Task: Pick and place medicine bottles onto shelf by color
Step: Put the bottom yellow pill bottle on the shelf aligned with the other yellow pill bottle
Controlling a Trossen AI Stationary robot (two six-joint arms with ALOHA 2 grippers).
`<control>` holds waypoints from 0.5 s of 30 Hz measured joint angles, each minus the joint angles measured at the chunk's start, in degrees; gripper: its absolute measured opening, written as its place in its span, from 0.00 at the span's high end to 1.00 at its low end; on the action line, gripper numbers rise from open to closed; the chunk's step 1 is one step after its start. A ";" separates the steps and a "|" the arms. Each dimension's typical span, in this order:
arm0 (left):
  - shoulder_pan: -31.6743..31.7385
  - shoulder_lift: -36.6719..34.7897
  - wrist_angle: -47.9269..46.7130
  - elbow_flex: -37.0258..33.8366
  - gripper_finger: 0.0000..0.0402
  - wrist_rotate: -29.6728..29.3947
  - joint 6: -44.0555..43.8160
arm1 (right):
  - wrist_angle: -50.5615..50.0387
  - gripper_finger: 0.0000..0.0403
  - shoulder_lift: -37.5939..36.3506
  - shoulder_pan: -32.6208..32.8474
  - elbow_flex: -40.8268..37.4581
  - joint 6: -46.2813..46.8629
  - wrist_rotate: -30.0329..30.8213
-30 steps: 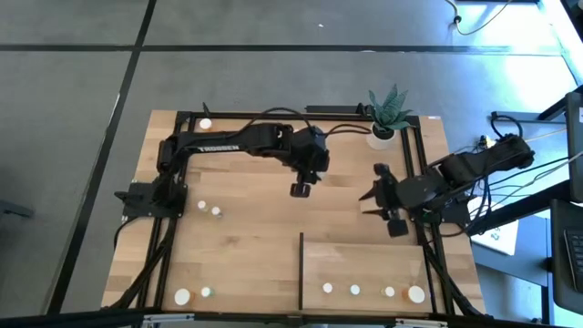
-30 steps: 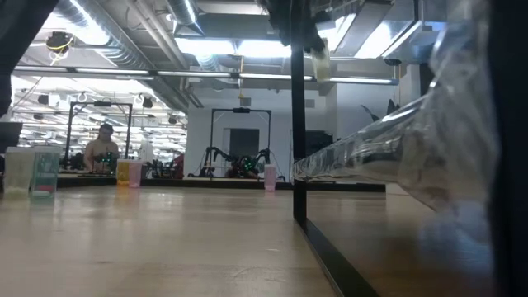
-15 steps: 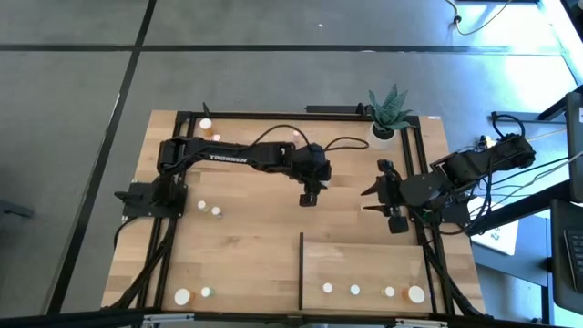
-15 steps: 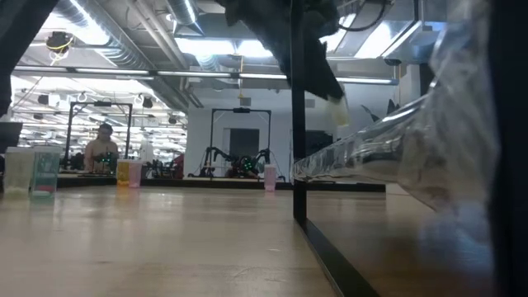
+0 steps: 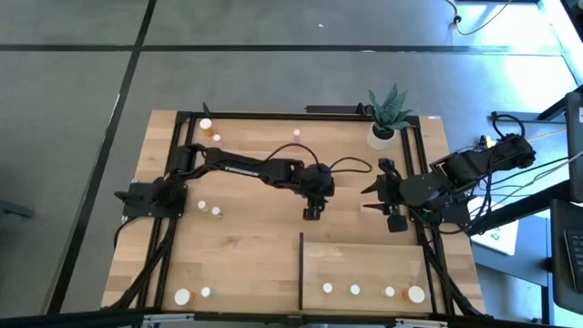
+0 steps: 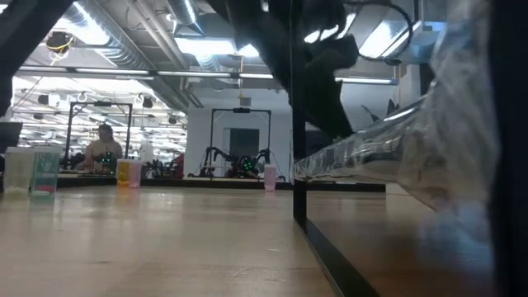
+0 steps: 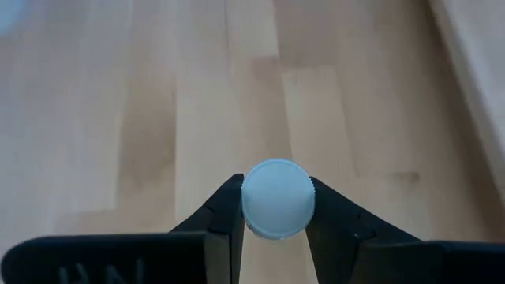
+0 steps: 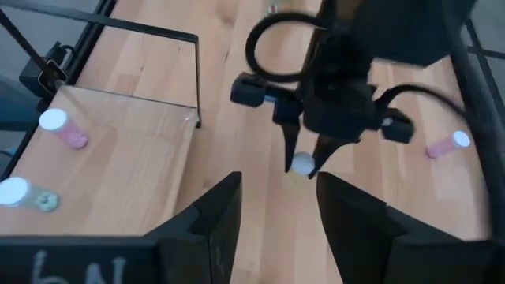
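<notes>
Bottle above plank tabletop

— What does the plank table carry?
— The shelf, with four bottles along its near edge; a potted plant stands beyond the shelf's far side.

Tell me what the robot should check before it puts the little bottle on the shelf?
1. Left gripper pinches the white-capped bottle: ok.
2. Bottle's body colour: cannot tell, only the cap shows.
3. Left gripper over the shelf: not ok, it is above bare table beside it.
4. Free room on the shelf: ok, bottles line only its near edge.
5. Right gripper out of the way: ok, beside the shelf's far edge, holding nothing.
</notes>
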 joint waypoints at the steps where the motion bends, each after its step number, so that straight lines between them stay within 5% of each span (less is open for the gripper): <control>1: -0.15 0.61 -0.14 0.00 0.77 0.00 -0.28 | -0.02 0.59 0.00 0.00 0.00 0.11 -0.03; 15: -0.38 2.39 -1.79 0.01 0.77 0.09 -1.96 | -0.18 0.59 0.00 0.00 0.00 0.06 -0.17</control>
